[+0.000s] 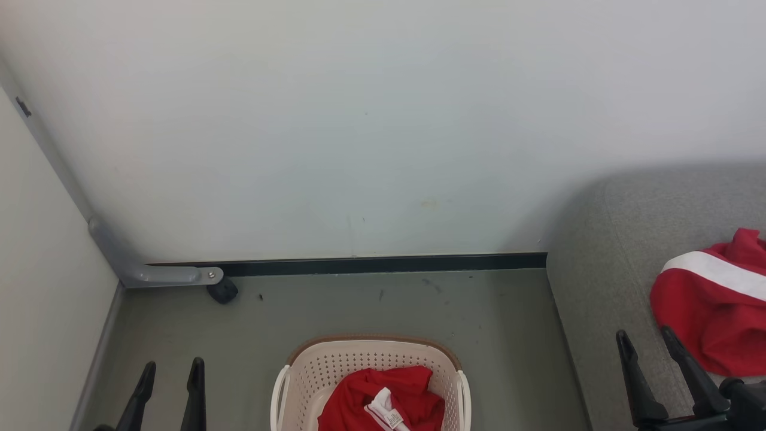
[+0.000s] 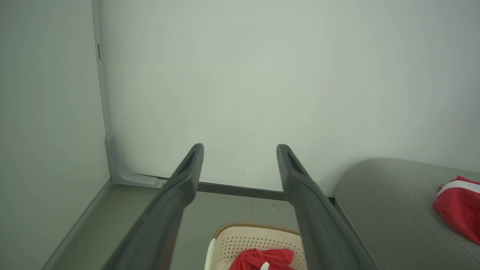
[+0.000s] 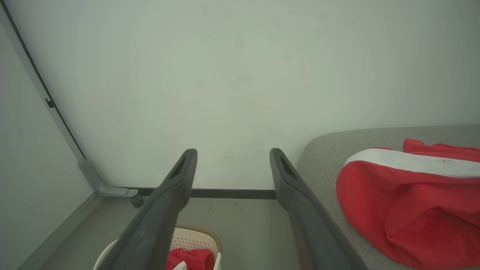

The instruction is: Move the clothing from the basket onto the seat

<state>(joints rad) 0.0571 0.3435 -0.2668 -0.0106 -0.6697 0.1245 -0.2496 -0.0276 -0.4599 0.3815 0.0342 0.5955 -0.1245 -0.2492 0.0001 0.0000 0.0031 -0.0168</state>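
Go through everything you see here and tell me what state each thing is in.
Basket: upright on the floor, one garment inside.
Seat: one garment lying on it.
Garment in basket: crumpled, white label showing.
Garment on seat: crumpled, white stripe up.
Left claw: open, empty.
Right claw: open, empty.

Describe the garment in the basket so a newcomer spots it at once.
Start at the grey seat on the right; left of it, on the floor, stands a cream perforated basket. The red garment lies crumpled inside it. Unlike the striped garment on the seat, it shows a small white label.
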